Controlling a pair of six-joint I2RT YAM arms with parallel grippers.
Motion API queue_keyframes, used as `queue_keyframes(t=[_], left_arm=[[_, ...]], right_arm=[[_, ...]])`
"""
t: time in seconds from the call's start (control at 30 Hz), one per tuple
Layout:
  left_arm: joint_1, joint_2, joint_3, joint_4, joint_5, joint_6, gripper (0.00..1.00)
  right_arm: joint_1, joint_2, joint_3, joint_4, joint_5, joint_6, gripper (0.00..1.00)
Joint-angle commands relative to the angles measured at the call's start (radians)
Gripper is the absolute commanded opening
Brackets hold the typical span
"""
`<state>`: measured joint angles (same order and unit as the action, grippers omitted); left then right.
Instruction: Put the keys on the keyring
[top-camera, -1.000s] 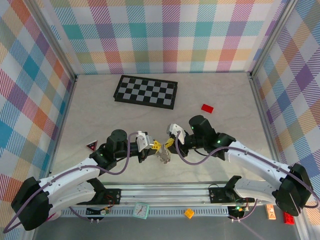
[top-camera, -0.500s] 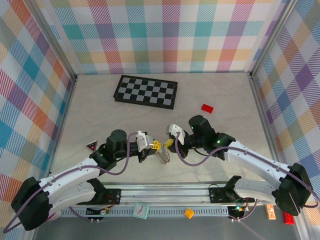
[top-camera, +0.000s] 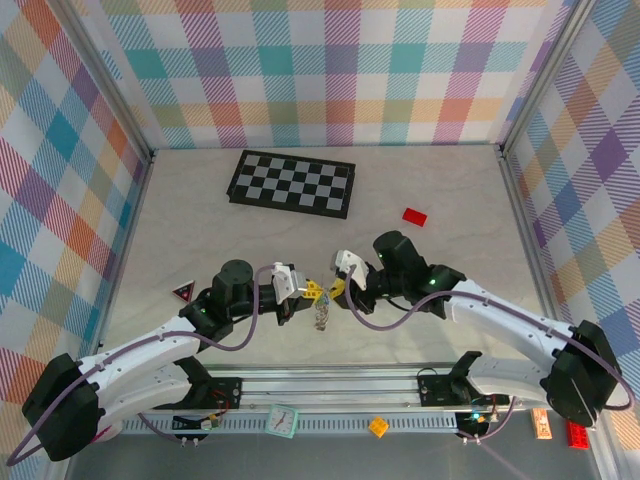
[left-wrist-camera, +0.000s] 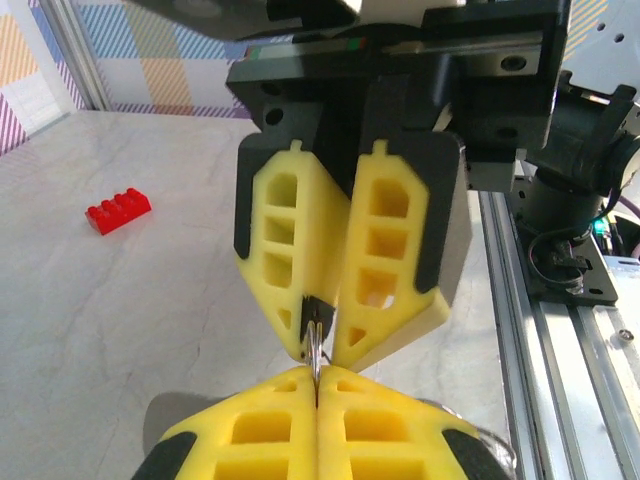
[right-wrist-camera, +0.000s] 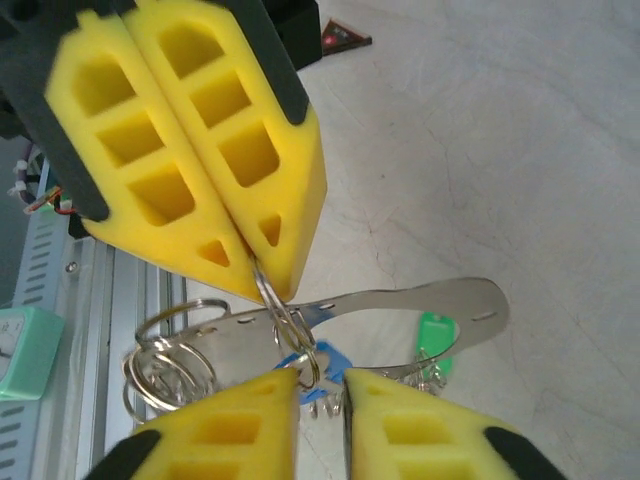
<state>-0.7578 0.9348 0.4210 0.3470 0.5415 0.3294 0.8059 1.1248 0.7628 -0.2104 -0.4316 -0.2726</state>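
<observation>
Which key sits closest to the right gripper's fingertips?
The blue key: its head sits right at the gap between the fingertips of the right gripper, while the green key hangs farther off to one side.

I see the keyring (right-wrist-camera: 290, 325), thin grey wire loops, hanging in the air with its top pinched in the left gripper (right-wrist-camera: 258, 272). The blue key (right-wrist-camera: 322, 358) dangles just below the loops, the green key (right-wrist-camera: 435, 335) further right.
</observation>
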Motion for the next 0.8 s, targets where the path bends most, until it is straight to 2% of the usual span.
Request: queue_keyframes(t=[0.0,0.27,0.5,0.67,0.7,0.77], left_arm=[[-0.004,-0.014,-0.005,0.071,0.034,-0.009,0.0],[-0.005,-0.012,-0.008,0.088,0.041,-0.019,0.0],[-0.004,-0.008,-0.014,0.115,0.045,-0.03,0.0],[-0.005,-0.004,-0.014,0.114,0.029,-0.036,0.0],[-0.005,-0.005,-0.013,0.105,0.017,-0.036,0.0],[-0.005,-0.014,-0.011,0.084,-0.009,-0.031,0.2]], right_arm=[[0.001,-0.039,-0.012,0.04,-0.006,-0.008,0.24],[0.0,-0.017,-0.014,0.093,-0.076,0.019,0.24],[0.001,0.016,-0.011,0.127,-0.097,0.026,0.14],[0.001,0.028,0.003,0.124,-0.111,0.02,0.0],[0.0,0.025,0.008,0.114,-0.109,0.013,0.0],[0.001,0.018,0.024,0.073,-0.093,-0.011,0.0]])
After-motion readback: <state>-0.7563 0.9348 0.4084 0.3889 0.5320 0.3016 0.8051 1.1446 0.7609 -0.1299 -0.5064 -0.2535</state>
